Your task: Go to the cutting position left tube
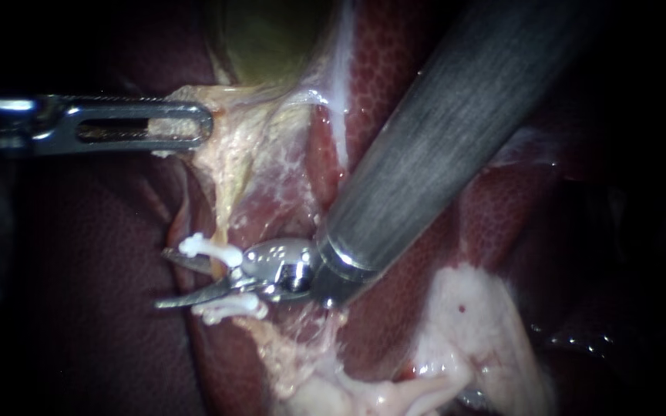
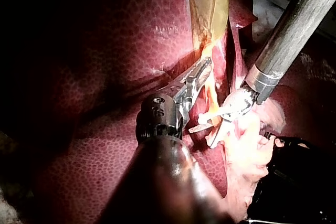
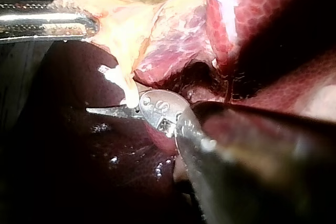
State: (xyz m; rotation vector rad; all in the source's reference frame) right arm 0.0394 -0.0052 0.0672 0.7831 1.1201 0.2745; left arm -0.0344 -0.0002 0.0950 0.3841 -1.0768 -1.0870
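Observation:
My right instrument comes in from the upper right, and its two thin blades stand open. They straddle the pale tube between two white clips: one just above the upper blade, the other just below the lower one. My left instrument lies level at the upper left, its windowed jaws shut on pale yellowish tissue below the greenish gallbladder. The left wrist view shows those jaws holding that tissue, with the open blades beyond. In the right wrist view one blade passes under a clip.
Dark red liver lies to the left of and under the blades, and more liver sits behind the right shaft. A lump of pale fatty tissue lies at the lower right. The thick right shaft hides the middle of the field.

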